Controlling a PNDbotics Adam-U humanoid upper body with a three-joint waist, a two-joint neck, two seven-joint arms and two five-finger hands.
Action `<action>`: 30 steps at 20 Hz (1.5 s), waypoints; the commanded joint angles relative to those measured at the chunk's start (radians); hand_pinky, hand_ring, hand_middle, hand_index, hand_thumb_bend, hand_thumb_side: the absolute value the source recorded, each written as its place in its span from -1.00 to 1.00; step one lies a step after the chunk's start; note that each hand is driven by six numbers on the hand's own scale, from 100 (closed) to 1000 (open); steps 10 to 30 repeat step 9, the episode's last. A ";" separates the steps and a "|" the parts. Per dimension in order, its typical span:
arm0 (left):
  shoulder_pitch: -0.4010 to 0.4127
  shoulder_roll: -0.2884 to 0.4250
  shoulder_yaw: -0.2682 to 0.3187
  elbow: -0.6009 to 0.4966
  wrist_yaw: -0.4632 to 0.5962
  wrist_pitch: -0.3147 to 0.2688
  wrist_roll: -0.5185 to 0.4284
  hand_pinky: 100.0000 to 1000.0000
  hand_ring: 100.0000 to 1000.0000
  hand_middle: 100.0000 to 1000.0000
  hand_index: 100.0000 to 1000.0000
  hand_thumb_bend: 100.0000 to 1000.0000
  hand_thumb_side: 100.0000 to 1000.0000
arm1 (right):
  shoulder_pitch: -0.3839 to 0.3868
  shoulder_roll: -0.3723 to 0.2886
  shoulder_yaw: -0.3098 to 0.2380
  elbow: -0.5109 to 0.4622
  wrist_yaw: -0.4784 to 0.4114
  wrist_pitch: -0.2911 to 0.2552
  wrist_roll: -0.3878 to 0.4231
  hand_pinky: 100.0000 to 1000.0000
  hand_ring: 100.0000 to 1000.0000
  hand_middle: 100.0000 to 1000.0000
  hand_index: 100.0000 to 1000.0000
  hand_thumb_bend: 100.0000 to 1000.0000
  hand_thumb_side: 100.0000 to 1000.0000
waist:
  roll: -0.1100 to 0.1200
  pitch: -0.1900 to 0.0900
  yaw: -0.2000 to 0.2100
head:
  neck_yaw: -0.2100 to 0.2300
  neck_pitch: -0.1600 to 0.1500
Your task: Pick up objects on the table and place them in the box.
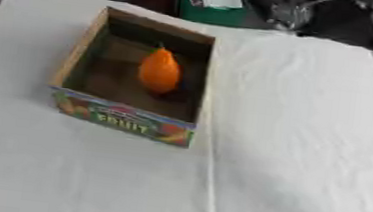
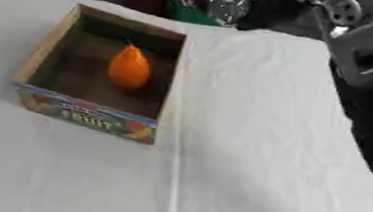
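An orange, teardrop-shaped fruit (image 1: 159,70) is sitting inside the open cardboard box (image 1: 80,50) on the white-draped bench (image 1: 307,157), long axis pointing its tapered, dark-stemmed tip toward the far wall. A gripper is showing at the upper right.

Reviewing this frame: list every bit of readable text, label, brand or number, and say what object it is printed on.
"FRUIT": pale capitals on the colourful front panel of the box, which holds an orange fruit.
A smaller line of print just above that word on the same panel: too blurred to read.
White label on the green object beyond the table: nothing legible.
No other readable text or numbers.
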 commanded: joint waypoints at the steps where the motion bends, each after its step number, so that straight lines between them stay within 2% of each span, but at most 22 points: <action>1: -0.001 0.005 0.012 -0.020 -0.008 -0.002 0.007 -0.24 0.06 0.21 0.22 -1.00 0.41 | 0.059 -0.056 -0.066 -0.103 -0.089 0.071 -0.063 0.64 0.67 0.50 0.91 -1.00 0.60 | 0.010 -0.022 -0.007 | 0.011 0.007; 3: 0.000 0.003 0.015 -0.020 -0.009 -0.003 0.010 -0.24 0.06 0.21 0.22 -1.00 0.41 | 0.126 -0.062 -0.099 -0.138 -0.127 0.101 -0.121 0.64 0.66 0.49 0.89 -1.00 0.59 | 0.016 -0.021 -0.015 | 0.017 0.008; 9: 0.005 -0.002 0.021 -0.020 -0.014 -0.004 0.019 -0.24 0.06 0.21 0.22 -1.00 0.41 | 0.306 -0.036 -0.164 -0.149 -0.198 0.070 -0.276 0.76 0.62 0.45 0.91 -1.00 0.58 | 0.034 -0.022 -0.040 | 0.036 0.014; 30: 0.005 -0.002 0.021 -0.020 -0.014 -0.004 0.019 -0.24 0.06 0.21 0.22 -1.00 0.41 | 0.306 -0.036 -0.164 -0.149 -0.198 0.070 -0.276 0.76 0.62 0.45 0.91 -1.00 0.58 | 0.034 -0.022 -0.040 | 0.036 0.014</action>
